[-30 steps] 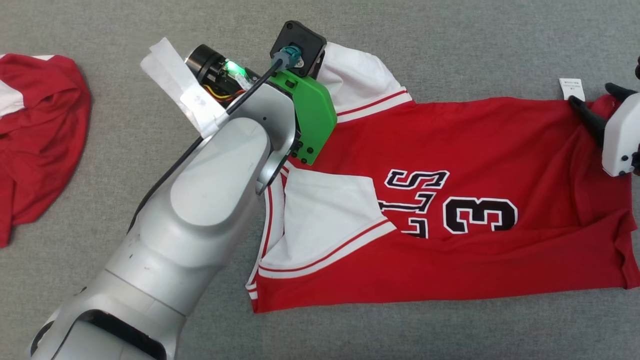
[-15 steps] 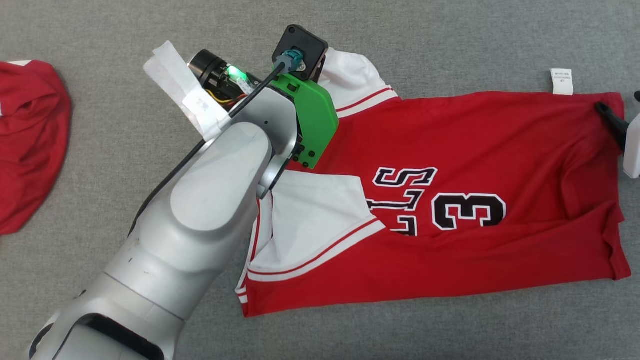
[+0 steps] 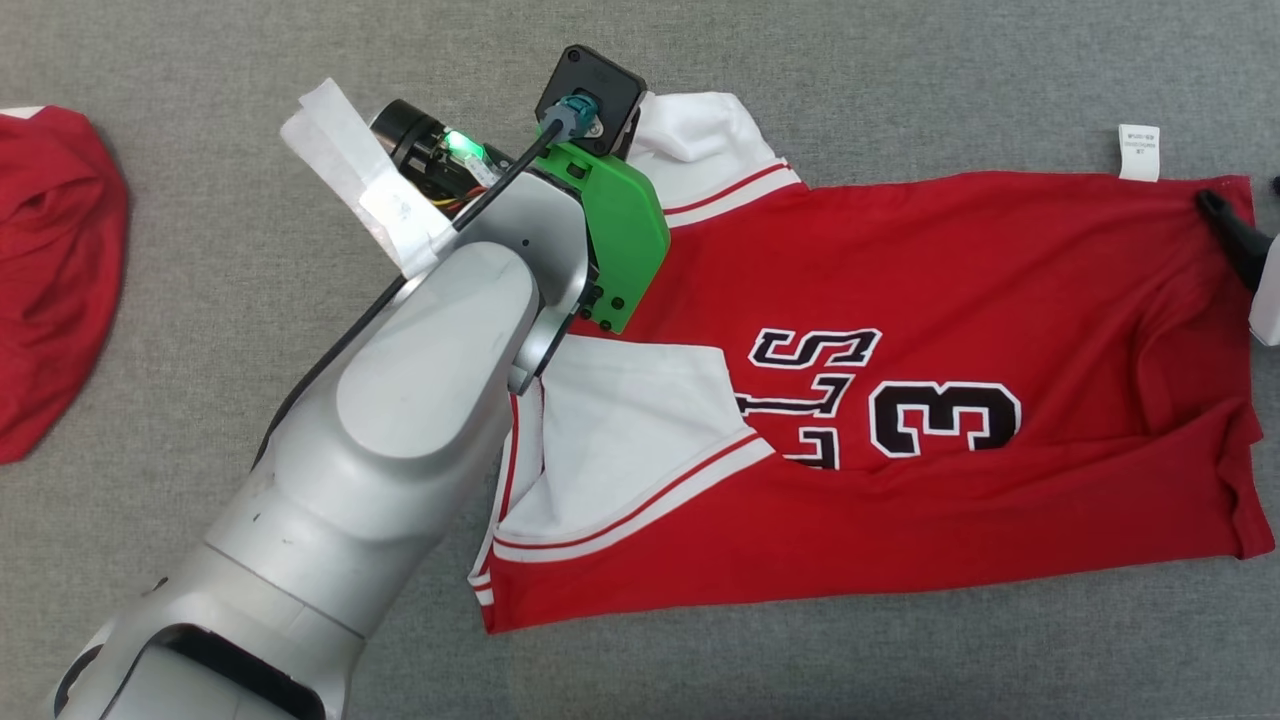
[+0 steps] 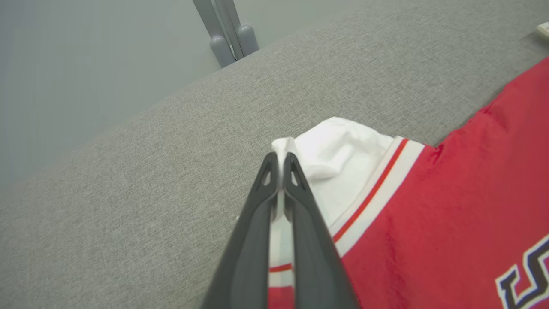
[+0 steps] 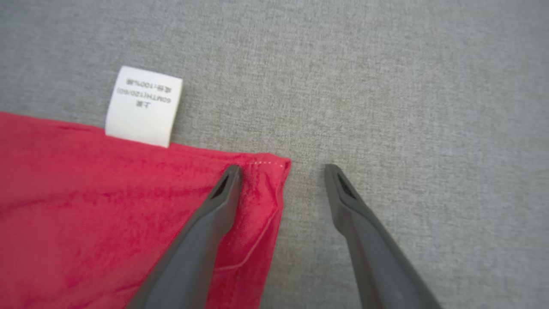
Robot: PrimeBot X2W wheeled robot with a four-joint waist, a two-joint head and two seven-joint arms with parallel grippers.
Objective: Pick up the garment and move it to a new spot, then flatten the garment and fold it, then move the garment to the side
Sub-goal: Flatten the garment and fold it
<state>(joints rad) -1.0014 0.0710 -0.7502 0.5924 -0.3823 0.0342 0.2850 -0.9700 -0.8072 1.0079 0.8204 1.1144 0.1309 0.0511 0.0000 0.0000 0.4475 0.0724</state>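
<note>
The garment [image 3: 950,290] is a red jersey with white sleeves and a black "3", spread face up on the grey surface. My left gripper [image 4: 281,161] is shut on a fold of the garment's far white sleeve [image 4: 339,150], low over the cloth. In the head view the left wrist [image 3: 590,100] covers those fingers. My right gripper [image 5: 283,169] is open at the far hem corner [image 5: 268,169]. One of its fingers [image 5: 227,184] rests over the red cloth and the other over bare grey surface. The right gripper [image 3: 1240,200] also shows at the head view's right edge.
A second red garment [image 3: 50,280] lies bunched at the far left. A white care label [image 3: 1138,152] sticks out from the jersey's far edge. Grey posts [image 4: 227,30] stand beyond the surface's edge in the left wrist view.
The head camera has shifted slightly. My right gripper, still open, has moved along the hem from under the label to the corner. The jersey's far edge lies straighter. The left grip is unchanged.
</note>
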